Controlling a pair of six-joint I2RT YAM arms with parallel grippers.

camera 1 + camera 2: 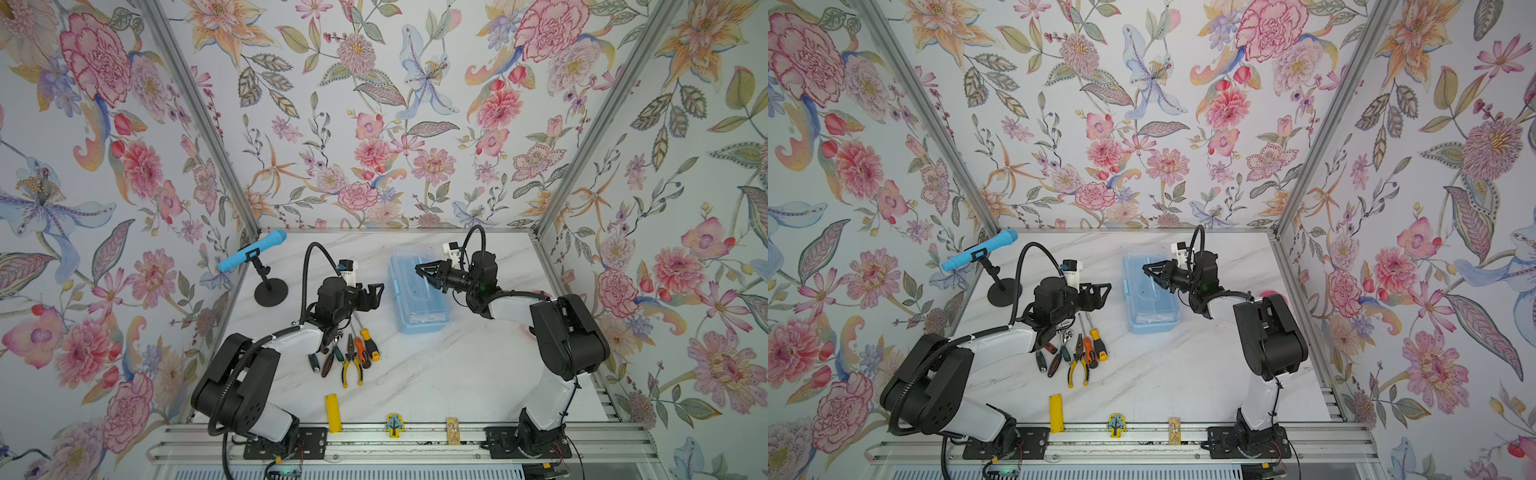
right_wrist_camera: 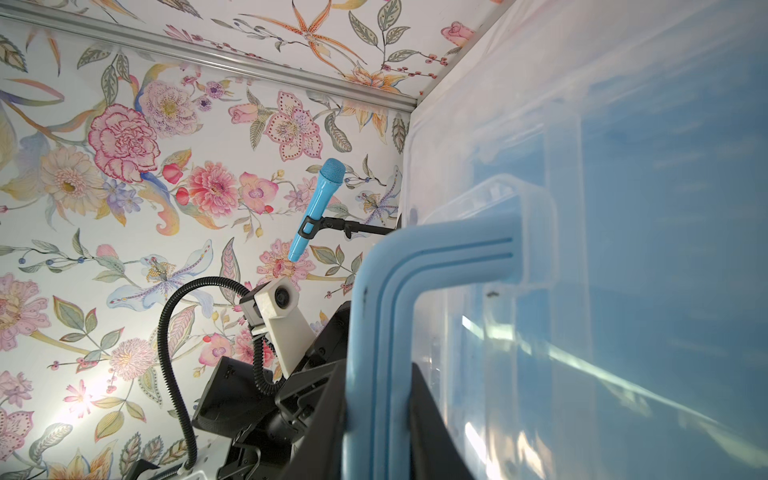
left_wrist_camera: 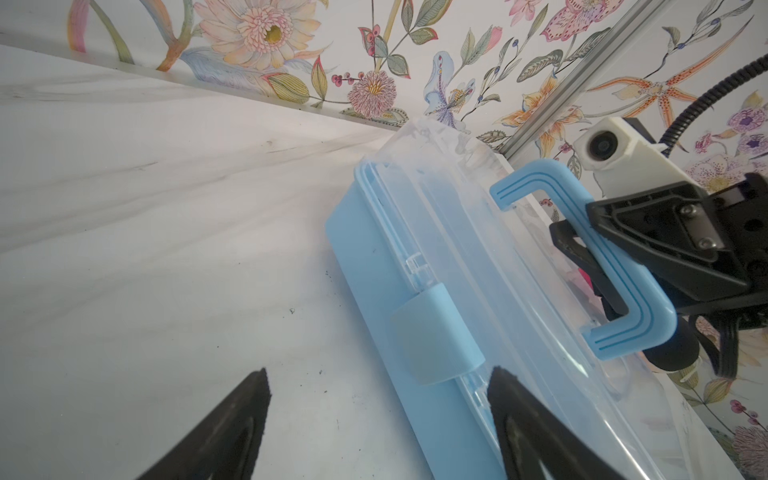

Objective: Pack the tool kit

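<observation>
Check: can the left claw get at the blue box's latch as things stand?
Probably yes. The open left claw faces the latch with nothing between; the right claw grips only the handle.

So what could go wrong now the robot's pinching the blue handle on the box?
The right jaws pinch only the thin handle, so the box might swing or slip if lifted. The latch looks shut, so pulling could lift the whole box, not the lid. The left arm hangs over the tools and could bump them.
</observation>
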